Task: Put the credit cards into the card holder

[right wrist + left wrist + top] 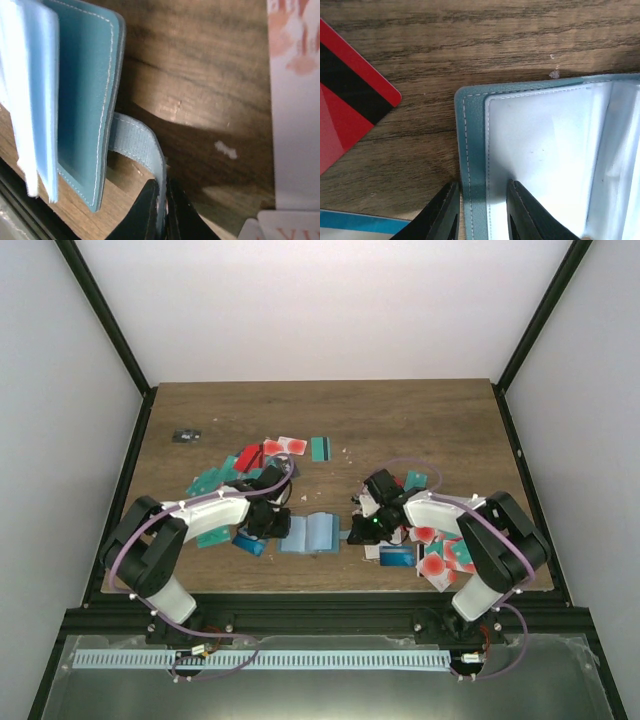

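The teal-blue card holder (310, 532) lies open like a book near the table's front. My left gripper (268, 522) stands at its left edge. In the left wrist view the jaws (482, 186) are apart and straddle the stitched border of the holder (545, 150), one finger on the wood, one on the clear pocket. My right gripper (352, 532) is at the holder's right side. In the right wrist view it (162, 190) is shut on the holder's pale strap (135, 140). Credit cards lie in a left pile (225, 478) and a right pile (440, 552).
A red card with a dark stripe (350, 105) and a blue card (360, 222) lie left of the holder. A glossy blue card (397, 556) lies by my right arm. A white card with red marks (295, 100) is close by. A small dark object (186, 435) sits far left.
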